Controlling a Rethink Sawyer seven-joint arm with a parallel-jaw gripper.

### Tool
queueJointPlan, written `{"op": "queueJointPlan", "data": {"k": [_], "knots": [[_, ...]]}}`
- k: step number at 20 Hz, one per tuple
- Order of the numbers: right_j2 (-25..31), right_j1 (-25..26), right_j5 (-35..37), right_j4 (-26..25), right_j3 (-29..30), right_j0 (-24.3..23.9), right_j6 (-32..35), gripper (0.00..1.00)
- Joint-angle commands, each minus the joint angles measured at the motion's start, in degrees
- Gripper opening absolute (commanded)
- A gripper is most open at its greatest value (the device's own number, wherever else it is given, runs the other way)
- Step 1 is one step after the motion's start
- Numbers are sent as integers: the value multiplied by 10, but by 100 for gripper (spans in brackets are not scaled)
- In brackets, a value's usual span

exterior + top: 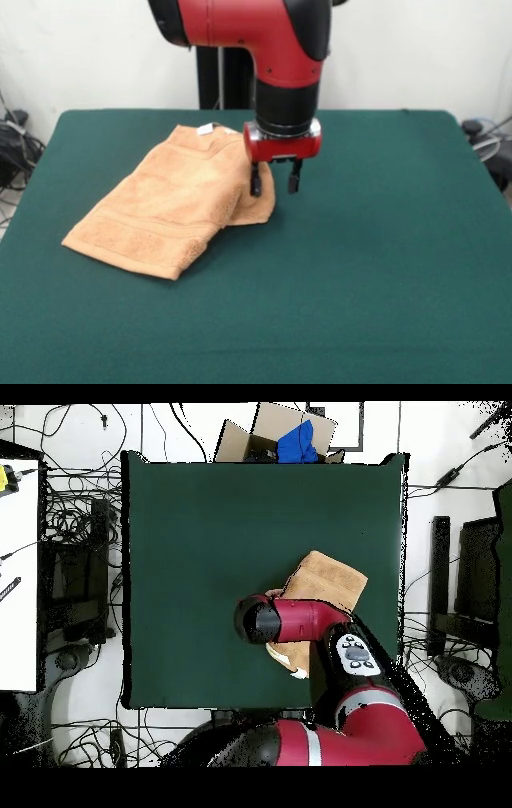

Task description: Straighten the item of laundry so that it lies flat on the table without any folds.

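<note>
Hanging with its two fingers spread and empty, the pincer (274,181) sits at the folded edge of the orange-tan towel (164,206), which lies doubled over and rumpled on the green desk (376,264), white tag (206,128) showing.

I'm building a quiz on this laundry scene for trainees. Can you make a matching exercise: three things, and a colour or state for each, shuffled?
Things:
1. towel
2. table
3. end effector

Descriptions:
A. dark green, flat
B. open, fingers pointing down at the towel's edge
C. orange-tan, folded over itself

Pairs: 1-C, 2-A, 3-B
</note>
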Motion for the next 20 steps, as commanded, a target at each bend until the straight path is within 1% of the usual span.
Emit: {"op": "queueJointPlan", "data": {"k": [1, 10, 18, 20], "knots": [[-20, 35, -32, 12, -14, 8, 107, 100], [-22, 59, -36, 12, -42, -1, 97, 100], [-36, 65, -60, 23, -39, 7, 123, 100], [-41, 65, -54, 22, -43, 12, 120, 100]]}}
